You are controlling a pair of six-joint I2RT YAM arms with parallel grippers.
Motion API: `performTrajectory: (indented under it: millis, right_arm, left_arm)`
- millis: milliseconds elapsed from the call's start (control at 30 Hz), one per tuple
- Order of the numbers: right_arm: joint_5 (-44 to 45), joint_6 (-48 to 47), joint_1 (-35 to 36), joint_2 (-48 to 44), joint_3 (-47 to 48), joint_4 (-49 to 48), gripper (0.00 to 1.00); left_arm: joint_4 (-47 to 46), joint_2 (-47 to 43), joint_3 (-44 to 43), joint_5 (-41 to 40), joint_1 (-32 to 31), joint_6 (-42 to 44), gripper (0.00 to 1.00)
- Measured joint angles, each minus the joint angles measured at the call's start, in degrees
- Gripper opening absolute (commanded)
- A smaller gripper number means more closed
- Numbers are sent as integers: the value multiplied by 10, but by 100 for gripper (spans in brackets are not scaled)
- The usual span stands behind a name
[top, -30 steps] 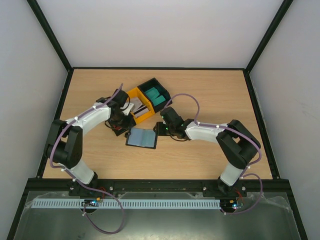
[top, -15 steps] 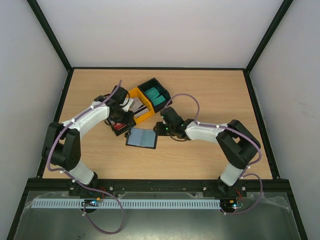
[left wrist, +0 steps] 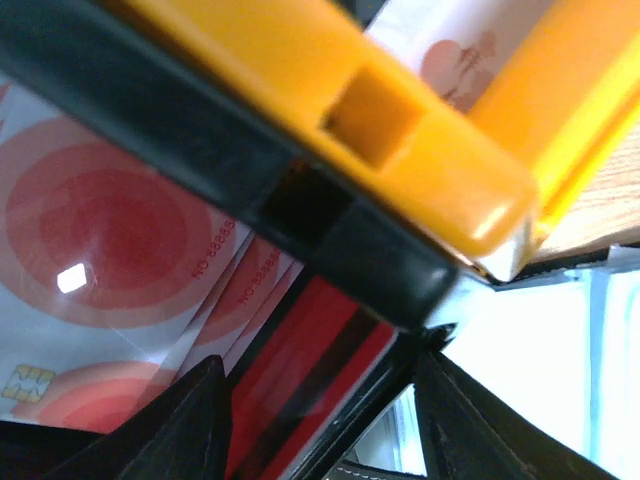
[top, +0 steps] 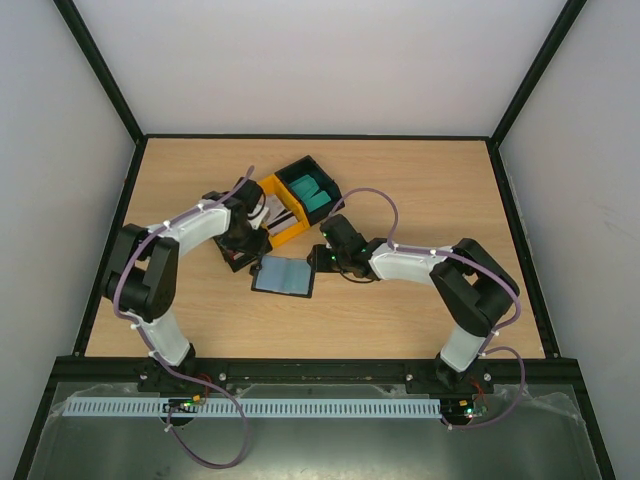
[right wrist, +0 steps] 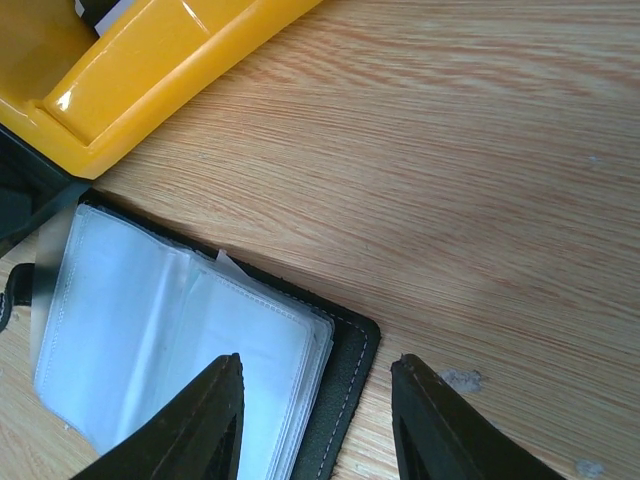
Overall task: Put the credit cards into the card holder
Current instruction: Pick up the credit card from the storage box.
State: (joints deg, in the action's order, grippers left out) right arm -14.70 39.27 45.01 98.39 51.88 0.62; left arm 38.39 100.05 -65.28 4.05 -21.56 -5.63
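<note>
The card holder (top: 283,276) lies open on the table, its clear sleeves (right wrist: 170,330) facing up. My right gripper (right wrist: 318,362) is open and straddles its right black edge: one finger over the sleeves, the other over bare wood. My left gripper (left wrist: 320,365) is open inside a small black bin (top: 232,262). A red credit card with a dark stripe (left wrist: 305,375) lies between its fingers, and red-and-white credit cards (left wrist: 90,220) lie beside it. Teal credit cards (top: 312,195) sit in another black bin.
A yellow bin (top: 290,232) with pale cards (top: 262,212) stands between the two black bins; its corner (right wrist: 150,70) lies just beyond the holder. The black bin's rim (left wrist: 200,150) and the yellow bin (left wrist: 300,60) crowd the left wrist view. Black frame posts border the table.
The left arm's elbow has swung toward the far side, its gripper staying over the small black bin. The right arm and the card holder have not moved.
</note>
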Motion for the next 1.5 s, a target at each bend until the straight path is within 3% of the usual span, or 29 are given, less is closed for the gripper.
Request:
performTrajectory:
  millis: [667, 833, 1033, 1300, 1500]
  right_arm:
    - [0, 2, 0, 0, 0, 0, 41]
    - [0, 2, 0, 0, 0, 0, 41]
    - [-1, 4, 0, -7, -2, 0, 49]
    - [-13, 4, 0, -75, -8, -16, 57]
    - [-89, 24, 0, -147, -43, -112, 66]
  left_arm:
    - [-2, -26, 1, -12, -6, 5, 9]
    - [-3, -27, 1, -21, -5, 3, 3]
    - [16, -55, 1, -24, -7, -8, 3]
    - [32, -157, -3, -31, -7, -28, 3]
    - [-16, -257, -1, 50, -7, -83, 3]
